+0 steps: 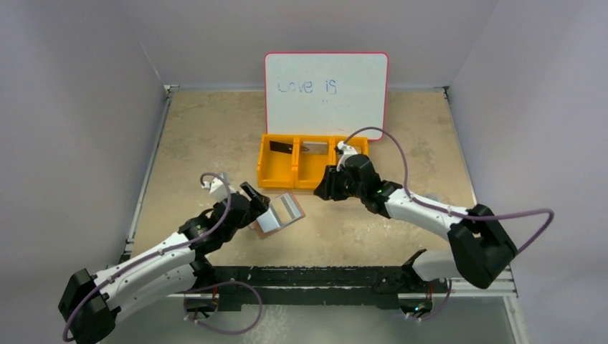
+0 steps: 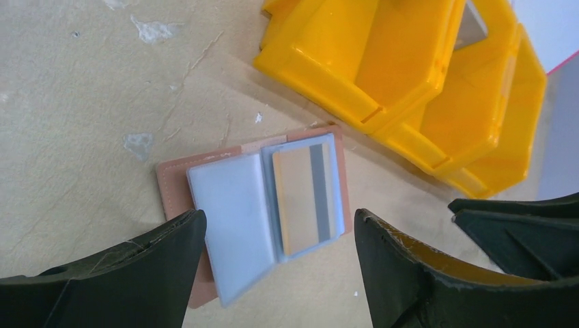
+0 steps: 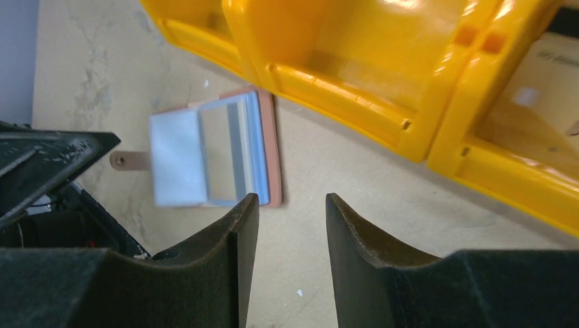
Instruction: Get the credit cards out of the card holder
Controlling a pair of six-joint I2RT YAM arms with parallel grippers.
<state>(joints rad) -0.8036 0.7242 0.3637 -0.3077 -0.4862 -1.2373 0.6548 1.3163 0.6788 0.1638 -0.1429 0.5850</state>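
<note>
Currently the card holder (image 1: 278, 213) lies opened flat on the tabletop (image 1: 201, 129), near the front of the orange tray (image 1: 313, 174) but not touching it. A black card (image 1: 282, 147) rests in the tray's left compartment, and what looks like a greyish card (image 2: 472, 27) shows in the next one. One beige card (image 2: 307, 198) with a dark stripe sits inside the holder's right-hand clear pocket (image 2: 300, 195); the left-hand pocket looks empty, so I judge the task near its last card.

My left tool (image 2: 278, 217) hovers over the holder's near edge with its jaws wide apart and nothing between them. My right tool (image 3: 290, 201) hangs by the tray's front wall, its jaws partly apart and empty, with the holder off to its left.

Handling, as I judge it: the beige card is thin, stiff and very light, and it should slide along the pocket rather than lift out. The pocket film is glossy and probably slippery, and the holder is light enough to be dragged along with the card. I cannot tell which edge of the pocket is the open one. The sound grip is a pinch on whichever narrow margin of the card stands clear of the film, flat faces between the fingers, while the other tool presses the brown cover down. Pinching the film together with the card would jam it
</note>
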